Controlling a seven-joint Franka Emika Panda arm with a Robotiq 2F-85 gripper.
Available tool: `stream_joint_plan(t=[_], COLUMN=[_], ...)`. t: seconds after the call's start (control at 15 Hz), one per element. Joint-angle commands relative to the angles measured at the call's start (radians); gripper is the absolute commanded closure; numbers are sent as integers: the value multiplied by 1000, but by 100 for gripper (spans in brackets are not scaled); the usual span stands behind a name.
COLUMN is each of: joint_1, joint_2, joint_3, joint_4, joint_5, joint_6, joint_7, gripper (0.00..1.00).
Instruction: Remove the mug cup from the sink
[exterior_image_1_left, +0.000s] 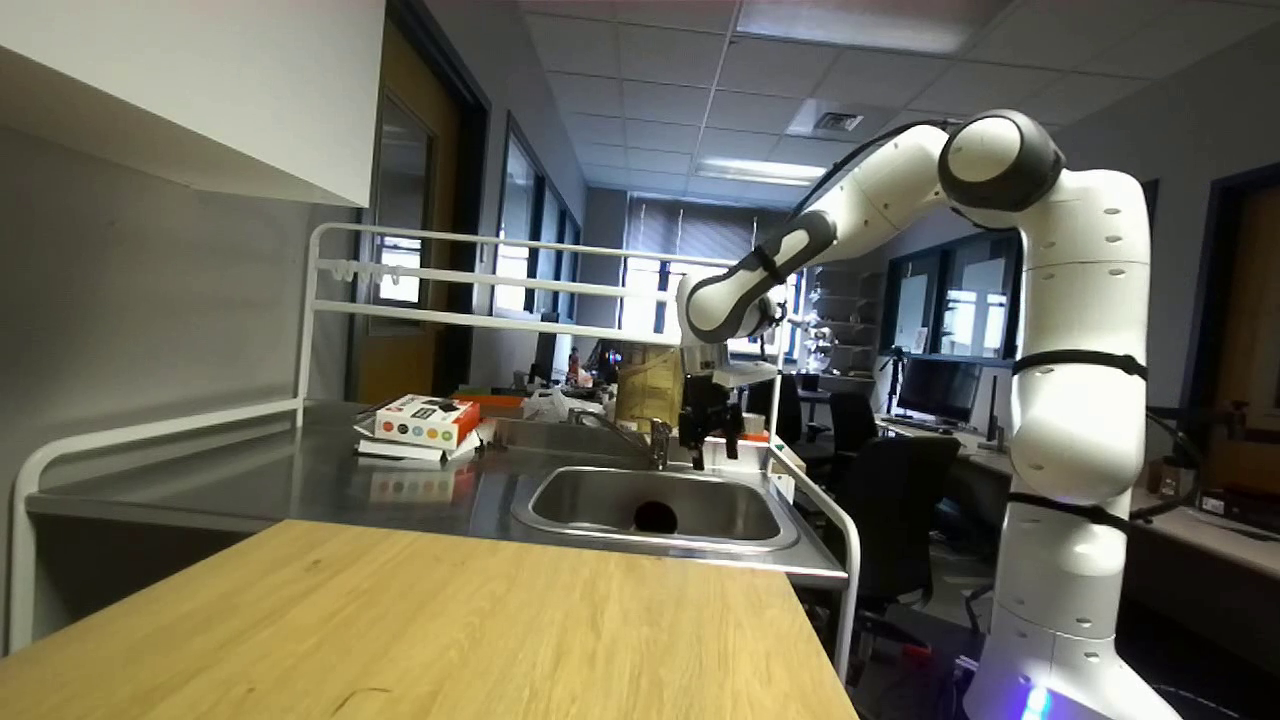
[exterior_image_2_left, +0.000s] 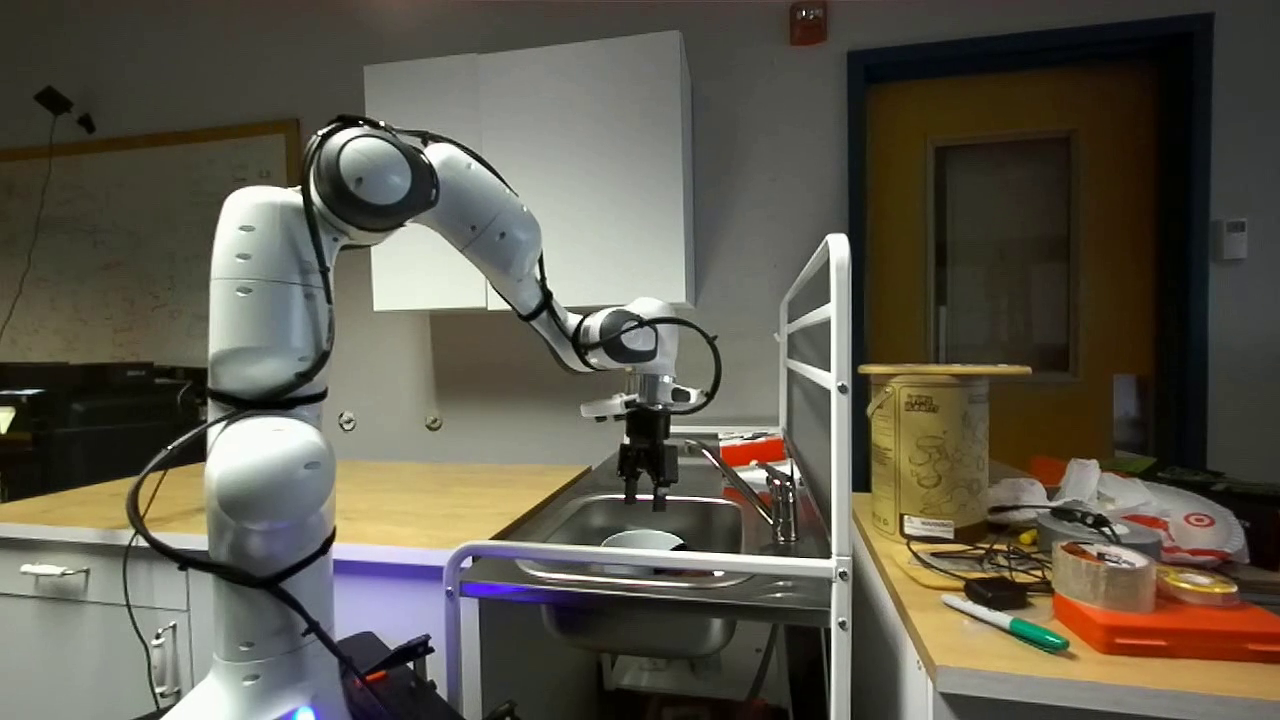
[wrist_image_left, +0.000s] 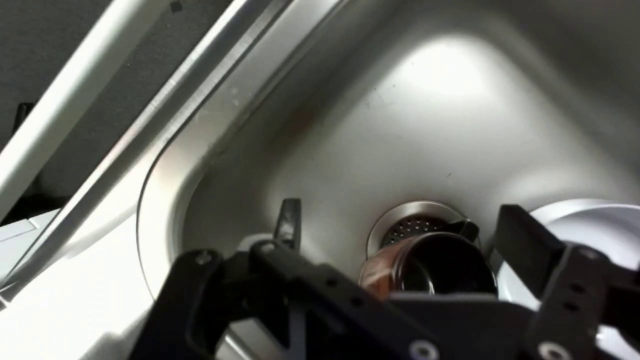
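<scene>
In an exterior view, we see the mug (exterior_image_1_left: 655, 517) lying tipped in the sink (exterior_image_1_left: 725, 505), below and left of the gripper (exterior_image_1_left: 715, 458), its mouth towards the near side. The gripper gapes, holding nothing; we judge the next move calls for lowering leftward.

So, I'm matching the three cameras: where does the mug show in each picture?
In an exterior view: the mug is a dark circle in the sink, below centre.
In an exterior view: the mug, probably the dark patch behind the white rail, below centre.
Wrist view: mug low, right of centre, partly covering the drain.
Shared landmark: the sink.
</scene>
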Motion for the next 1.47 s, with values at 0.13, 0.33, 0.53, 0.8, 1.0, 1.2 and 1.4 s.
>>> stream_joint_plan(t=[0.13,0.33,0.53,0.8,1.0,1.2,1.4], joint_1=[32,47,71,104,125,134,142], joint_2=[232,329,402,468,498,513,516], joint_3=[-26,-48,-82,-132,-166,-183,-192], joint_4=[156,203,241,287,309,326,336], joint_5=[-9,-16,-43,-69,-93,-91,-86], joint_6=[38,85,149,203,217,225,230], joint_7=[117,154,210,273,309,328,341], gripper=[0,0,0,25,48,71,91])
